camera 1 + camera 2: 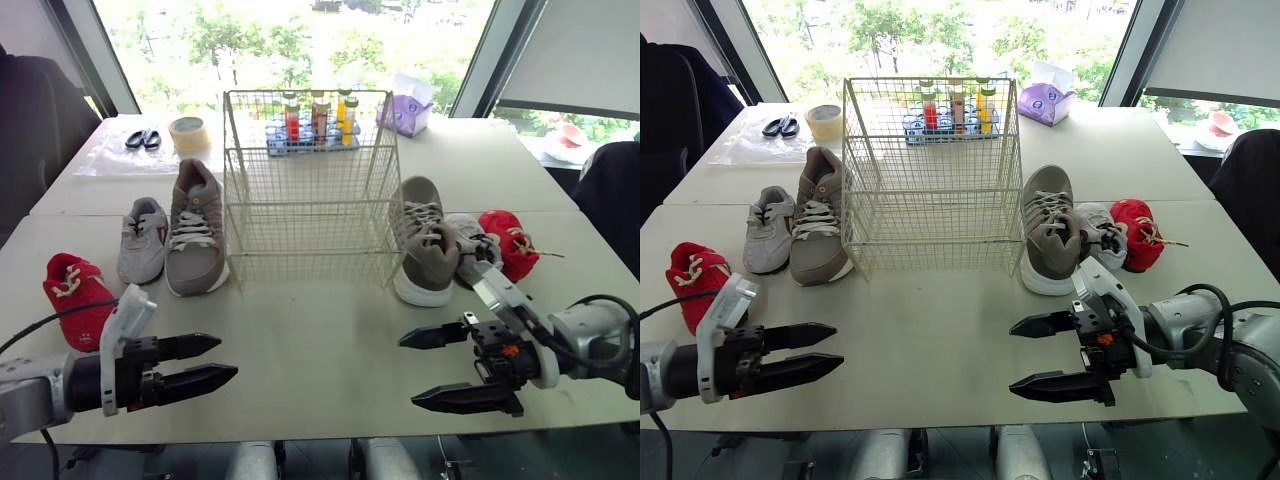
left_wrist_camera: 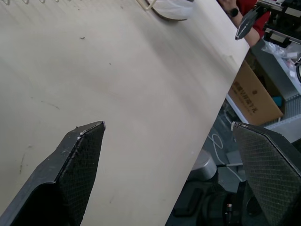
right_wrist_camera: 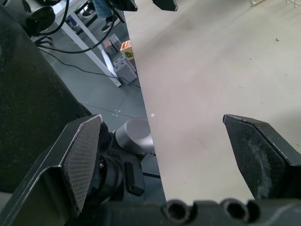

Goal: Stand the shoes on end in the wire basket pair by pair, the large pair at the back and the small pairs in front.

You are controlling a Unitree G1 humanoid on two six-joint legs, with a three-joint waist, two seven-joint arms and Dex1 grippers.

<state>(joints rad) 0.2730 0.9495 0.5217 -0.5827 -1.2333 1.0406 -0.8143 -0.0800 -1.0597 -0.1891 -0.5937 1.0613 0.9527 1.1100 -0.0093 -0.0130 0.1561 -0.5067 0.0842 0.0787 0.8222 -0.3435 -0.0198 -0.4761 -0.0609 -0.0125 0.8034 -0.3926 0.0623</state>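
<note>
Left gripper (image 1: 226,358) and right gripper (image 1: 409,372): both spread wide, nothing held, over the table's (image 1: 320,340) near edge. My left wrist view adds a cardboard box (image 2: 251,94) on the floor below; the right wrist view adds small boxes (image 3: 126,45) down there.

Wire basket (image 1: 310,200) stands at 12 o'clock. All shoes are outside it, on the table:
- 10 o'clock: left taupe shoe (image 1: 195,230), left grey shoe (image 1: 143,240), left red shoe (image 1: 75,298).
- 2 o'clock: right taupe shoe (image 1: 428,240), right grey shoe (image 1: 472,240), right red shoe (image 1: 508,240).

Bottle rack (image 1: 310,135) sits behind the basket. Windows (image 1: 300,40) with trees beyond.

Left claw (image 2: 168,126) spread, table (image 2: 117,70) beneath, cardboard box (image 2: 251,94) beyond
</note>
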